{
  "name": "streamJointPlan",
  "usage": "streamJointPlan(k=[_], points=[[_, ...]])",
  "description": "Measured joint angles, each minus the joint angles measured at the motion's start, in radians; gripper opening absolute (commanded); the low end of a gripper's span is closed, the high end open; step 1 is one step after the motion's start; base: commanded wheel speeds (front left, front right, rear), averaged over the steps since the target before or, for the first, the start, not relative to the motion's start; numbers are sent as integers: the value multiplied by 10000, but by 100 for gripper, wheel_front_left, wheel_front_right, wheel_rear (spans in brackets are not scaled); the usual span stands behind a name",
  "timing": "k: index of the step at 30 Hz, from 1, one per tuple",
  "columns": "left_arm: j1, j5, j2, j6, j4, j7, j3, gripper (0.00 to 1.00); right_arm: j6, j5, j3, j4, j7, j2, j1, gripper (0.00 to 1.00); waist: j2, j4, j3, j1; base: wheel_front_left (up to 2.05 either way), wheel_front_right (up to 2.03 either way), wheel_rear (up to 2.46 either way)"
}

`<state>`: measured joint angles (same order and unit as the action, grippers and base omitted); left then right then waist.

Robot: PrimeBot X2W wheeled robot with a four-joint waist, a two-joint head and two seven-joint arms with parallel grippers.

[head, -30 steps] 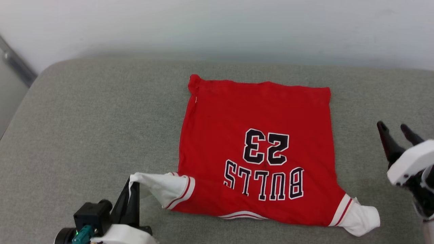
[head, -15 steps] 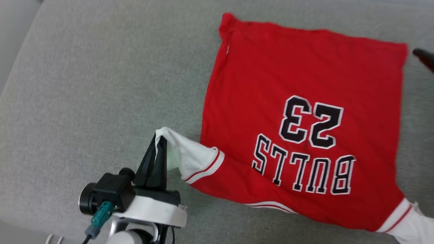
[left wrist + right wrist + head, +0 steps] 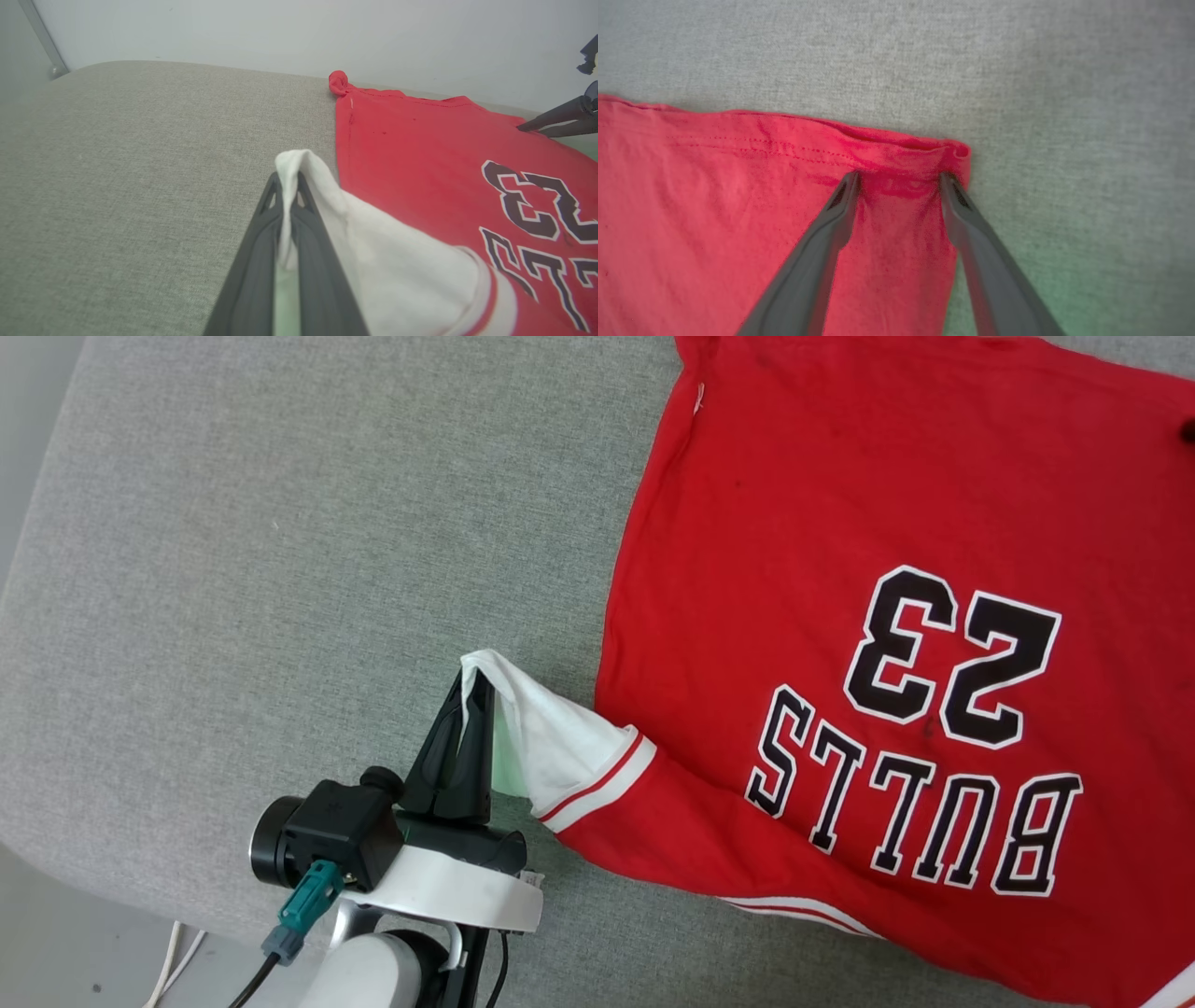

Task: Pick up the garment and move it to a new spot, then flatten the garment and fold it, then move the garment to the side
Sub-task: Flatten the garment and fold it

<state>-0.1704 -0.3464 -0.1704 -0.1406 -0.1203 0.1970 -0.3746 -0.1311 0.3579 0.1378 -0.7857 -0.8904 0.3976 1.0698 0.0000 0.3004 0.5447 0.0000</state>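
Head view: left fingers pinching garment sleeve; right fingers apart at hem.

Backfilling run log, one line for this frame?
left gripper: shut on garment sleeve | right gripper: open at hem corner | garment: spread on cushion

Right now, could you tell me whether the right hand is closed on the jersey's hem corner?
No, the right hand has its fingers spread apart, with the tips over the red jersey near its hem corner.

Bright, even, diffuse light. Soft shadow under garment sleeve. Right wrist view blurry, green cast right of garment.
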Motion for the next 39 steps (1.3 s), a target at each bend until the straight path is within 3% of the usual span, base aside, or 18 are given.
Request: streamJointPlan(k=[9, 16, 22, 28, 32, 39], points=[[40, -196, -21, 44, 550, 90, 69, 0, -2, -464, -176, -324, 115, 13, -315, 0, 0, -100, -704, 1, 0, 0, 0], [740, -458, -433, -163, 1026, -23, 516, 0, 0, -349, -1168, 598, 732, 387, -1421, 0, 0, -530, -1886, 1, 0, 0, 0], [1736, -709, -872, -546, 1074, -324, 1011, 0, 0, 284, -1641, 2069, 938, 775, -3685, 0, 0, -1236, -3038, 0, 0, 0, 0], [2678, -905, -1212, -890, 830, -698, 1348, 0, 0, 711, -1076, 3889, 802, 920, -6761, 0, 0, -2206, -3954, -1, 0, 0, 0], [3071, -991, -1365, -984, 652, -922, 1448, 0, 0, 826, -355, 5022, 744, 598, -8958, 0, 0, -2852, -4387, -2, 0, 0, 0], [3314, -1076, -1484, -1076, 499, -1252, 1429, 0, 0, 263, 295, 6240, 523, -813, -12102, 0, 0, -3691, -4833, -3, 0, 0, 0]])
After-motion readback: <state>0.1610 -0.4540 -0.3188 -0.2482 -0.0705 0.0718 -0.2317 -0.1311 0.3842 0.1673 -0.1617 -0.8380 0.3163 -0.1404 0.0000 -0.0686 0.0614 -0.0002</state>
